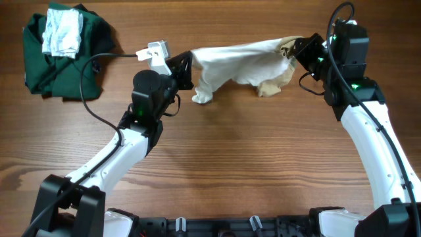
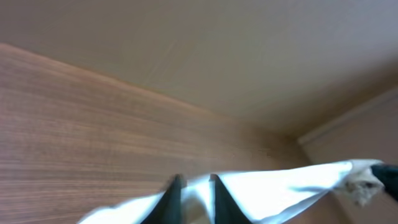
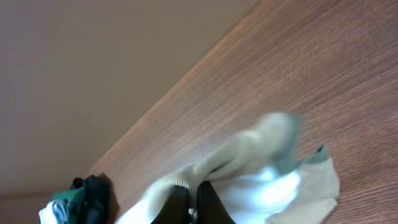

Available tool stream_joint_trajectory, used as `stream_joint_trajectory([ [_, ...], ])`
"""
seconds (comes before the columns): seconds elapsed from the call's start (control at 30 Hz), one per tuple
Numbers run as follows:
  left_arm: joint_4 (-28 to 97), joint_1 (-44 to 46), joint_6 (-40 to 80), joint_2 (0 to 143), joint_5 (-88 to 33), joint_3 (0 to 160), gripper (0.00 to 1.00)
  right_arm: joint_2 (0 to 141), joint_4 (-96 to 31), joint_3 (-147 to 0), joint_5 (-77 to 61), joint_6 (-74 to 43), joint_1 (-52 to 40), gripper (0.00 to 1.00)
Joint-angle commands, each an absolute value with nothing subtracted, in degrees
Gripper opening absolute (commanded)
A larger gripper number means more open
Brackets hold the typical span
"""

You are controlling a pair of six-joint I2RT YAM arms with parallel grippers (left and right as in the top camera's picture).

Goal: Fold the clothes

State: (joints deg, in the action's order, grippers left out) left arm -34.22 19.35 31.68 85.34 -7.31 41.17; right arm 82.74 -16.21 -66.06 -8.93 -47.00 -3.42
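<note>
The clothes [image 1: 237,62], a small cream garment with a tan part at its right end, hang stretched above the table between both grippers. My left gripper [image 1: 186,66] is opening at the left end. In the left wrist view its fingers [image 2: 196,180] stand a narrow gap apart with the white clothes [image 2: 280,186] bunched between them. My right gripper [image 1: 299,51] is shut on the tan end. The right wrist view shows that gripper [image 3: 194,190] pinching a ribbed edge of the clothes [image 3: 261,180]. A loose corner droops toward the table below the left gripper.
A large dark green garment [image 1: 62,56] lies crumpled at the table's back left corner, with a whitish-grey cloth [image 1: 62,33] on top of it. It also shows in the right wrist view as a dark green heap [image 3: 90,196]. Wooden table [image 1: 250,158] spreads in front.
</note>
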Motion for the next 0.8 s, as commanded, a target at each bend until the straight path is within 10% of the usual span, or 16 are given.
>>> stream_joint_trajectory([
  [0.0, -32.6, 18.9, 30.4, 85.6, -12.6, 41.7, 0.33, 83.0, -15.7, -67.6, -8.5, -48.0, -3.2, 0.05],
  [0.2, -20.7, 18.9, 36.1, 85.6, -18.7, 41.7, 0.36, 83.0, -15.9, -67.6, -8.6, -48.0, -3.2, 0.04],
  [0.33, -17.9, 21.0, 36.7, 85.7, -21.6, 41.7, 0.59, 83.0, -15.9, -67.6, -9.3, -48.7, -3.2, 0.04],
  [0.77, -33.0, 31.3, 36.7, 100.6, -17.9, 44.4, 0.74, 83.0, -16.6, -67.6, -10.6, -49.5, -3.8, 0.04],
])
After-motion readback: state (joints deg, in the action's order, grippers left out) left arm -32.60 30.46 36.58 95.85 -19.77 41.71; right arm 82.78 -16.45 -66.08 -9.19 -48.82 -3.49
